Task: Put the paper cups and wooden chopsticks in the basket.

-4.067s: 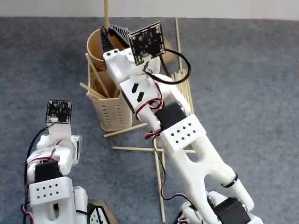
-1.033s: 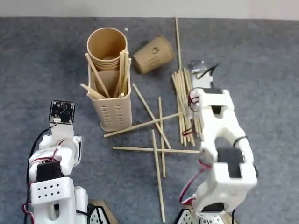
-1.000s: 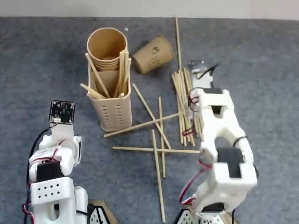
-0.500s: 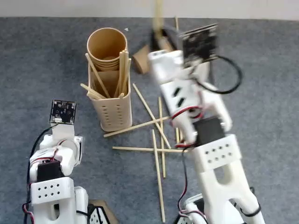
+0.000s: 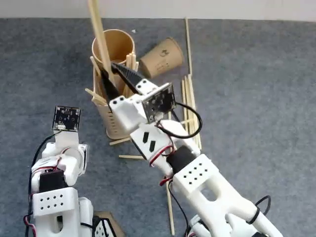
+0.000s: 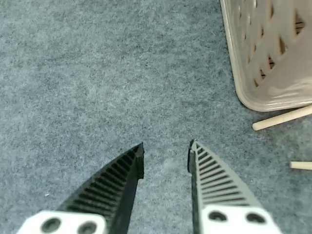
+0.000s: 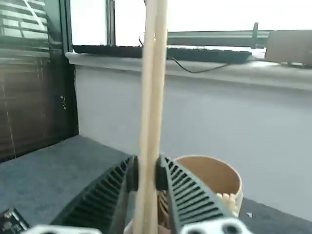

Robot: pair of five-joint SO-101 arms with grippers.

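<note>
My right gripper (image 5: 108,70) hovers over the beige perforated basket (image 5: 117,121), shut on two wooden chopsticks (image 5: 98,29) that stand nearly upright. In the right wrist view the chopsticks are pinched between the black jaws of the right gripper (image 7: 145,168), with the brown paper cup (image 7: 210,176) just beyond. Nested paper cups (image 5: 114,45) and several chopsticks stand in the basket. Another paper cup (image 5: 162,57) lies on its side on the carpet beside it. My left gripper (image 6: 166,145) is open and low over bare carpet, near the basket (image 6: 263,63) corner.
Loose chopsticks (image 5: 190,106) lie in a bundle right of the basket, with single ones at the back (image 5: 187,37) and front (image 5: 169,217). Two chopstick ends (image 6: 282,118) lie by the basket's foot. Grey carpet covers the table.
My right arm picked two chopsticks from the bundle on the right and swung left, from above the lying cup to over the basket. The left arm has kept still.
</note>
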